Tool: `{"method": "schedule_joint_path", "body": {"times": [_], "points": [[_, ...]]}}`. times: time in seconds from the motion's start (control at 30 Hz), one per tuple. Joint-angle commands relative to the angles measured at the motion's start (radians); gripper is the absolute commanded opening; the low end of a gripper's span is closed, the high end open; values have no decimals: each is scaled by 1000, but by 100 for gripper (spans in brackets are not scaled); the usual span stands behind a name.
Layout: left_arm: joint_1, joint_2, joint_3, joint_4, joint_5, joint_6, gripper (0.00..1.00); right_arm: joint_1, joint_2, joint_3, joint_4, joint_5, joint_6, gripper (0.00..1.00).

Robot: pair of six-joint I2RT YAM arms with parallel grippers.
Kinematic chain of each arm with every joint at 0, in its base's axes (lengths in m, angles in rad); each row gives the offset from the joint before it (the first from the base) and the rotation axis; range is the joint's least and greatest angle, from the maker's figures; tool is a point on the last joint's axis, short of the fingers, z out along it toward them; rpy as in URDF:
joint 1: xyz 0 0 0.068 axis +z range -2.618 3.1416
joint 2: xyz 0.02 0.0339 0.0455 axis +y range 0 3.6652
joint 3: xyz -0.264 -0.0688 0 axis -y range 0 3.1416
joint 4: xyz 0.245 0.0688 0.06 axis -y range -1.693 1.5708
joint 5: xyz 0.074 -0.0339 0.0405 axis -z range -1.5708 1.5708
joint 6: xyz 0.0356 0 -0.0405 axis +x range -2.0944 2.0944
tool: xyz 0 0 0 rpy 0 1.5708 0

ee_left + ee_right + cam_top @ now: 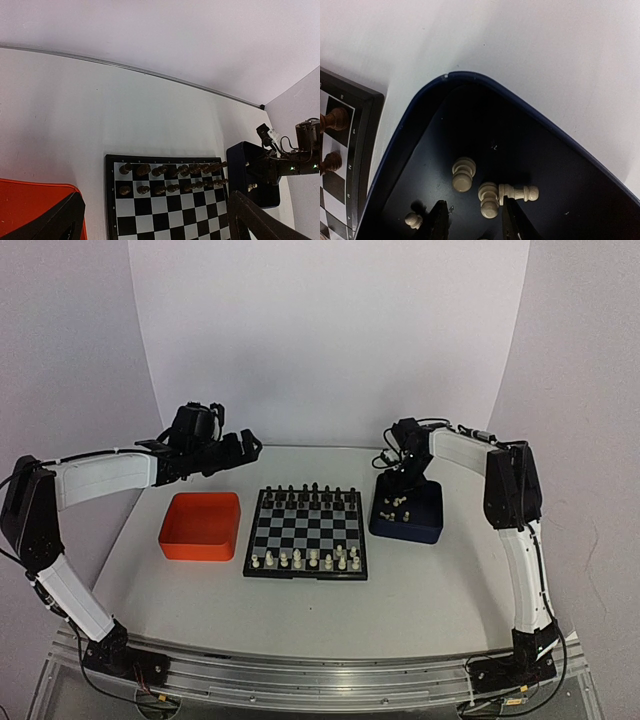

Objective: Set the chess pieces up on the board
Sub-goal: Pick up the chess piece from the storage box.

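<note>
My right claw (475, 222) is low inside the blue tray (455, 75), and it is released: its two fingers (440, 222) stand apart, with a gap wider than one piece. Just beyond the fingertips lie the white pieces (490, 199). Two of them touch each other, one lying on its side and pointing right. A third rests a little to the left of them, and a smaller one is beside the left finger. From the wrist view I cannot tell if either finger touches a piece.

The blue tray sits on the counter (420, 590), just beside the right edge of the board (305, 530). On the board, the black pieces (310, 495) fill the two far rows. More white ones, the standing white pieces (305, 560), are along the near edge in a somewhat uneven line. The middle squares are bare.

Left of the board is the orange tray (197, 551), a little apart from it.

My left claw (245, 447) hangs in the air above the counter, beyond the far right corner of the orange tray. It is fully released, fingers spread wide, and it holds nothing. Its camera looks across the far rows of the board toward the back wall.
</note>
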Motion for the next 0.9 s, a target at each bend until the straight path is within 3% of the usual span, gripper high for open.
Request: {"method": "schedule_joint_path", "body": {"times": [0.0,0.37,0.87], "points": [[2,-5,36,1,-19,-6,100,-3,13,21,-7,5,-4,29],[2,-12,28,1,-19,-9,100,-2,14,6,-7,6,-1,23],[2,-25,24,-2,-26,-7,100,-3,33,9,-7,25,-4,23]]}}
